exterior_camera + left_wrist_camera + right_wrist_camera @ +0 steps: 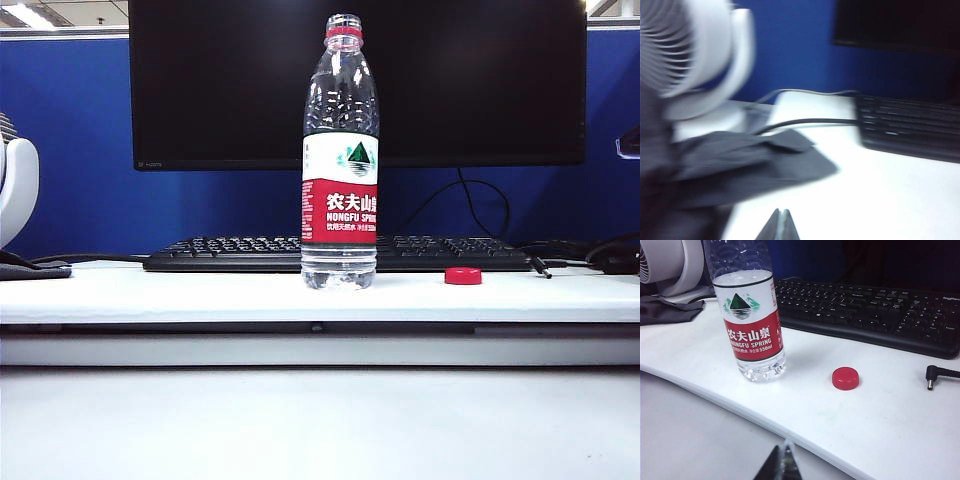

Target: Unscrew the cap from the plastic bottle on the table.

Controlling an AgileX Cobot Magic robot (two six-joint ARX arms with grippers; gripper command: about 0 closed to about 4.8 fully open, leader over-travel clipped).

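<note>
The plastic bottle (340,160) (747,315) stands upright on the white table (200,295) (880,425), its neck open with only the red ring on it. The red cap (463,276) (845,378) lies flat on the table to the bottle's right, apart from it. In its wrist view my right gripper (785,446) is shut and empty, hanging in front of the table's front edge, short of bottle and cap. My left gripper (782,213) is shut and empty too, over the table's left end near a dark cloth. Neither gripper shows in the exterior view.
A black keyboard (340,253) (870,310) lies behind the bottle under a dark monitor (360,80). A white fan (15,185) (695,55) and a dark cloth (750,160) sit at the left end. A loose cable plug (935,376) lies right of the cap.
</note>
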